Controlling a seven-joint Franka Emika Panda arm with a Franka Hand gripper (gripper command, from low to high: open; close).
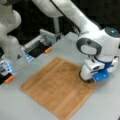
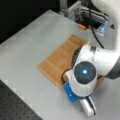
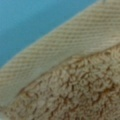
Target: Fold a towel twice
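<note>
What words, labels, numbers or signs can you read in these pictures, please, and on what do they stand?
None can be read.
The towel is plain.
The robot arm shows only a glowing blue dot, no letters.
The pincer is hidden behind the arm, low at the towel's edge.

no text, label, brand, number or sign can be read anywhere in either front view or the wrist view.
</note>
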